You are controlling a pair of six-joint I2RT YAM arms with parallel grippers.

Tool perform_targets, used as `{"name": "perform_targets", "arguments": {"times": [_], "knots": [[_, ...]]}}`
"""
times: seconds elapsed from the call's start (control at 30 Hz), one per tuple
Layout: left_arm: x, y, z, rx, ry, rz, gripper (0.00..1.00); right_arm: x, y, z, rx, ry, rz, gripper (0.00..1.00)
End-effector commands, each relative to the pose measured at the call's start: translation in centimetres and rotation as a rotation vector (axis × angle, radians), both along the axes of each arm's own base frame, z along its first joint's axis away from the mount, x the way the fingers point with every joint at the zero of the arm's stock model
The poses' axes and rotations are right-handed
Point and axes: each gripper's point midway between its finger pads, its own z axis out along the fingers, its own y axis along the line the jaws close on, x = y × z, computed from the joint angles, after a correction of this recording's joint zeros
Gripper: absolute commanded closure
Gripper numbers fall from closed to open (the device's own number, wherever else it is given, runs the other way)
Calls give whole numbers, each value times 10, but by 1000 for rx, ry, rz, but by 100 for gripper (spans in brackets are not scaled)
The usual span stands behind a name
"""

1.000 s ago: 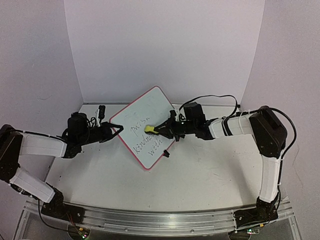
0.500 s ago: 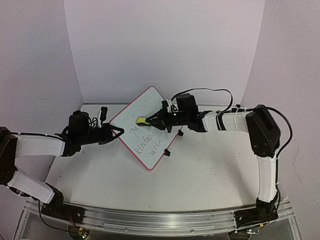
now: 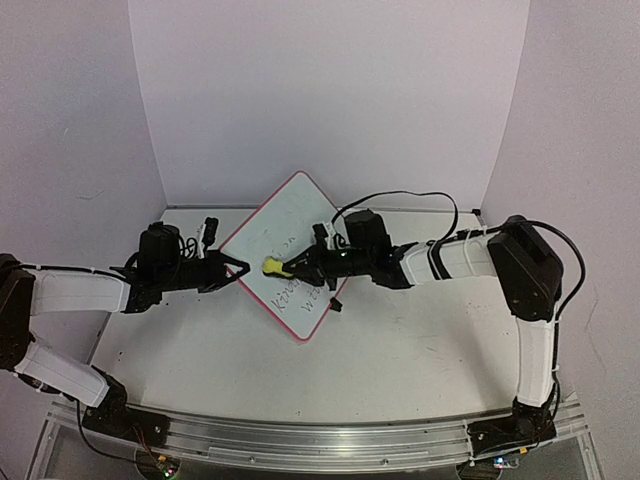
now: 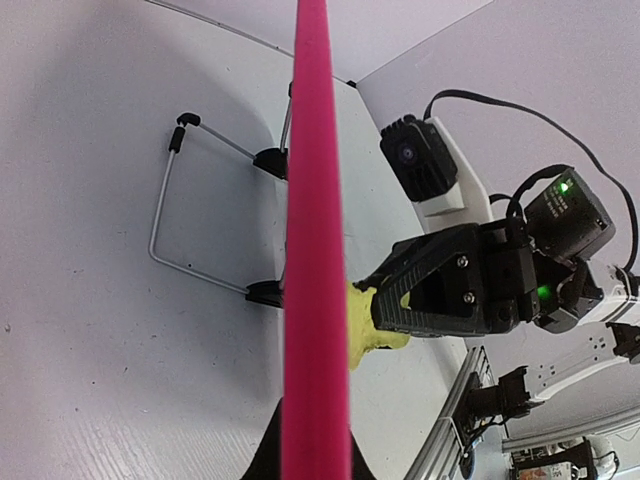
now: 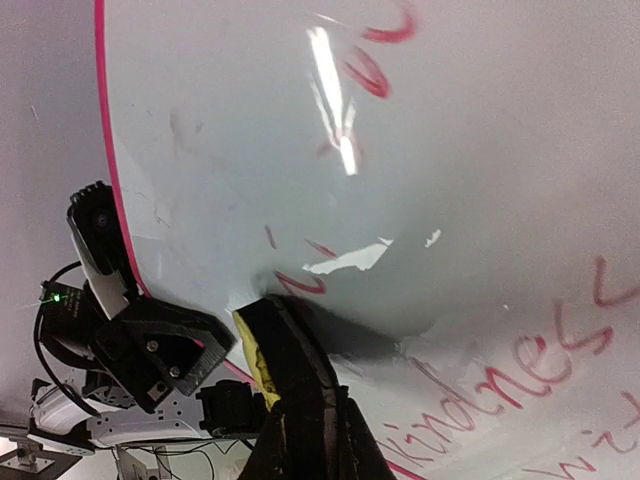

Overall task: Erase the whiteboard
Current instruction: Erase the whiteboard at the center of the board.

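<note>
**Position.** The whiteboard (image 3: 290, 212) stands propped on its wire stand (image 4: 165, 200) mid-tabletop (image 3: 420, 345). It is turned corner-on to the arms, with its written face towards the right arm.

**Left tool** (image 3: 238, 266). It is pressed together on the board's pink frame at the left corner. In the left wrist view the frame (image 4: 315, 200) runs straight down between the fingers. The arm reaches in low and nearly level from the left, bracing the board.

**Right tool** (image 3: 292, 267). It pinches a yellow-and-black block (image 3: 270, 266) and holds it flat against the board face, just inside the left corner. The forearm lies stretched across the board front and the elbow is folded back on the right.

**Governing relation.** The unerased lettering (image 5: 500, 395) lies from the block towards the lower right of the board, on the right arm's own side. Its lines slant from near-left to far-right. Fainter red strokes (image 5: 375, 60) sit towards the top. I judge that the next stroke is a pull back along those lines, and it falls to the right arm.
</note>
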Motion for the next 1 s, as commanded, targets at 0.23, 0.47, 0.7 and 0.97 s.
{"name": "perform_targets", "arguments": {"times": [0.23, 0.47, 0.7, 0.97], "knots": [[-27, -20, 8, -14, 14, -142, 100, 6, -11, 1, -27, 13, -44, 100], [-26, -21, 8, -12, 17, -144, 100, 28, 34, 36, 57, -32, -21, 100], [-28, -20, 10, -12, 11, -146, 100, 29, 24, 17, 8, -13, -45, 100], [-29, -21, 14, -19, 3, -156, 100, 28, -43, -22, -93, 34, -137, 100]]}}
